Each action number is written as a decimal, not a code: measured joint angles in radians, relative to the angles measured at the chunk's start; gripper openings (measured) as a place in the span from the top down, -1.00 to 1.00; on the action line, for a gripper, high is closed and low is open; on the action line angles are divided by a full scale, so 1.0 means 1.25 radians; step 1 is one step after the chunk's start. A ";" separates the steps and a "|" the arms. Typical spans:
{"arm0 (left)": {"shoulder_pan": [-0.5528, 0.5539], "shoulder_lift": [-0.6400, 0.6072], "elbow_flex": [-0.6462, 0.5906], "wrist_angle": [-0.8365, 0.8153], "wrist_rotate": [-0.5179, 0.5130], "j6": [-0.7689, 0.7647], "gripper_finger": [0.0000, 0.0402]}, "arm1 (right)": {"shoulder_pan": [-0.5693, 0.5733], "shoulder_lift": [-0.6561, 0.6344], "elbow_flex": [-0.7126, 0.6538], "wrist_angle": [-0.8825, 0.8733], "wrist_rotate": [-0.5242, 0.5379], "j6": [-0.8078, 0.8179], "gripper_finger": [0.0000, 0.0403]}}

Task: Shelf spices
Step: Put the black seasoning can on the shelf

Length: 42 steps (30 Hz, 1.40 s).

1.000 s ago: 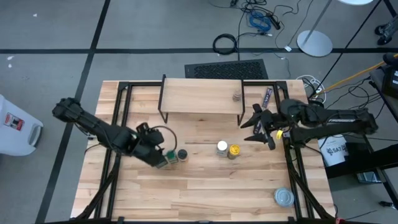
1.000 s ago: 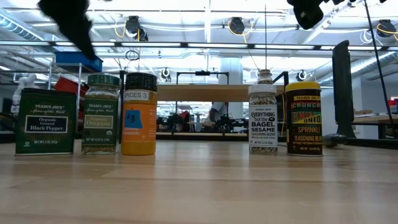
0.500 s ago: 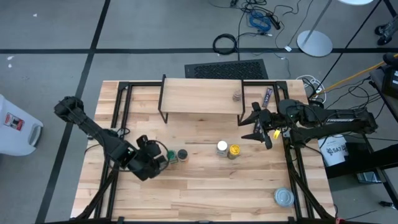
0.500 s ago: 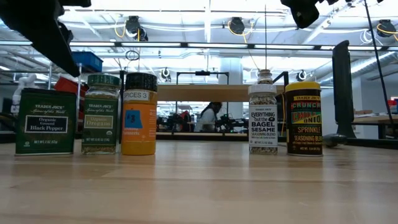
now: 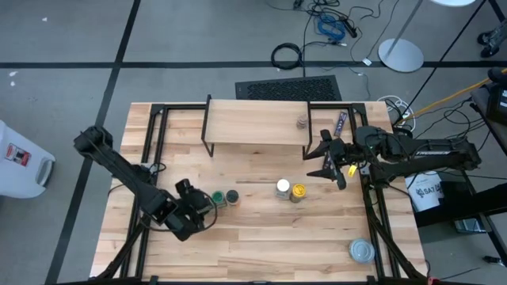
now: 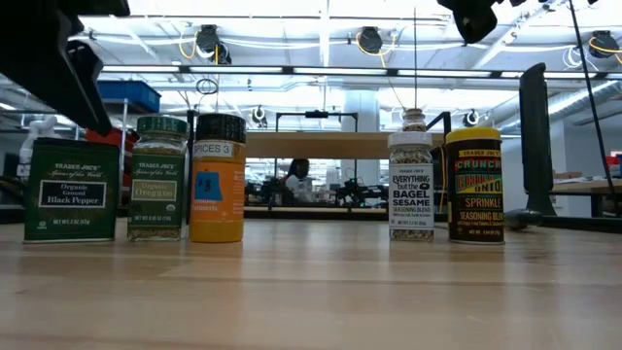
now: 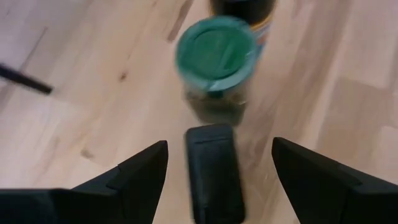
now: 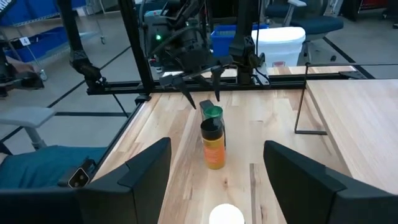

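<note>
Left end effector (image 5: 207,212) hangs with fingers spread and empty, just beside the green-lidded clear spice jar (image 5: 216,198) on the light wooden worktop (image 5: 261,237). Right end effector (image 5: 323,165), likewise released and empty, sits near the shelf's right legs. The white-lidded jar (image 5: 282,188) and yellow-lidded jar (image 5: 299,191) stand in front of the low plank-topped black-legged shelf (image 5: 255,123).

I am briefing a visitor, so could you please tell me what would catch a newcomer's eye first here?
Probably the left gripper, fingers open, hovering beside the green-lidded jar, with the orange jar and the dark square tin alongside. The yellow-lidded jar and white-lidded jar stand mid-table below the shelf.
</note>
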 joint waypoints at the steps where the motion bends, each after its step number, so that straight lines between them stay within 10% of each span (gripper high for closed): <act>1: 0.000 0.006 0.000 -0.012 -0.001 -0.015 -0.48 | 0.000 0.001 0.000 0.000 0.000 0.000 -0.20; 42: 0.000 0.022 -0.063 0.015 0.066 -0.028 -0.35 | 0.000 0.068 0.000 0.060 0.000 -0.015 -0.20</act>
